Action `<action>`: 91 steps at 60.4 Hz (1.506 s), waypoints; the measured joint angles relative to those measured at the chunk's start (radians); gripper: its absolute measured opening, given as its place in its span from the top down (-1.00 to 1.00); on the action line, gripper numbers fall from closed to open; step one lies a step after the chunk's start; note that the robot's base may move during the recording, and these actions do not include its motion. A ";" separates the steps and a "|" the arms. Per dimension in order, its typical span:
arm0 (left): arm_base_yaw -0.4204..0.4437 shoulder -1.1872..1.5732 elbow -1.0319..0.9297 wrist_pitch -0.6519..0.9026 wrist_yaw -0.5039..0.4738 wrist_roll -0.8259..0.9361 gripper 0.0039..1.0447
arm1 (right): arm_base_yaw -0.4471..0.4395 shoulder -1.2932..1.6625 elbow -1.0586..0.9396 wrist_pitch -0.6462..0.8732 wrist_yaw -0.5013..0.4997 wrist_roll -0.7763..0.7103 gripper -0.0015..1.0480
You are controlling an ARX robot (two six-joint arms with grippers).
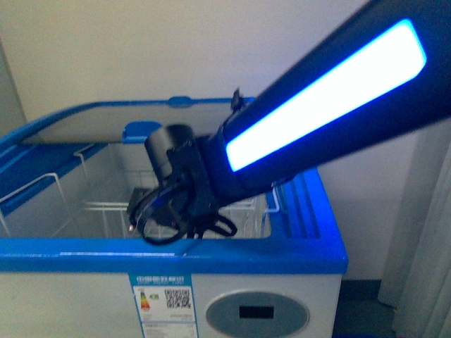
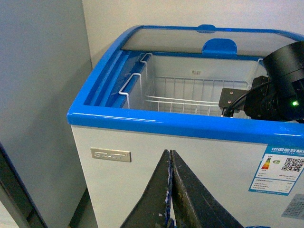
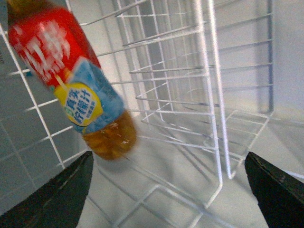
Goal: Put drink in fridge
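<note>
The fridge [image 1: 84,255] is a white chest freezer with a blue rim and its glass lid slid back; it also shows in the left wrist view [image 2: 156,127]. My right arm reaches down into it, and its gripper [image 3: 168,183] is open inside a white wire basket [image 3: 209,95]. The drink [image 3: 71,85], a bottle with a red and blue label and amber liquid, is blurred just beyond the fingertips [image 3: 61,194], free of them, against the basket wires. Its cap is out of view. My left gripper [image 2: 170,154] is shut and empty in front of the fridge's white front wall.
A grey cabinet [image 2: 38,95] stands close beside the fridge. The right arm's lit blue-white panel [image 1: 324,98] crosses the front view above the fridge opening. A wire basket [image 2: 180,97] hangs inside the fridge. A wall stands behind.
</note>
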 joint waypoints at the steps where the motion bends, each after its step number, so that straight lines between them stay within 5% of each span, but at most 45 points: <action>1: 0.000 0.000 0.000 0.000 0.000 0.000 0.96 | 0.000 -0.012 -0.008 0.003 -0.001 0.004 -0.88; 10: 0.000 0.000 0.000 0.000 0.000 0.000 0.96 | 0.000 -0.131 -0.093 0.031 -0.035 0.024 -0.86; 27: 0.000 0.000 0.000 0.000 0.000 0.000 0.96 | -0.034 -0.431 -0.311 0.074 -0.058 0.317 -0.86; 37: 0.000 0.000 0.000 0.000 0.000 0.000 0.96 | -0.123 -0.634 -0.465 0.119 0.086 0.614 -0.86; 47: 0.000 0.000 0.000 0.000 0.000 0.000 0.95 | -0.223 -1.033 -0.834 0.065 0.290 1.003 -0.86; 64: 0.000 0.000 0.000 0.000 0.000 0.000 0.05 | -0.122 -1.581 -1.283 -0.033 0.506 1.146 -0.86; 69: 0.000 0.000 0.000 0.000 0.000 0.000 -0.23 | -0.021 -1.728 -1.355 -0.135 0.614 1.196 -0.86; 74: 0.000 0.000 0.000 0.000 0.000 0.000 -0.60 | 0.184 -1.833 -1.360 -0.441 0.842 1.404 -0.85; 78: 0.000 0.000 0.000 0.000 0.003 0.000 -0.83 | 0.238 -1.961 -1.470 -0.225 0.659 1.340 -0.66; 82: 0.000 0.000 0.000 0.000 0.001 0.000 -0.86 | 0.230 -2.073 -1.617 0.021 0.487 1.218 -0.47; 91: 0.000 0.000 0.000 0.000 0.001 0.000 -0.85 | 0.158 -2.206 -1.814 0.272 0.337 1.040 -0.07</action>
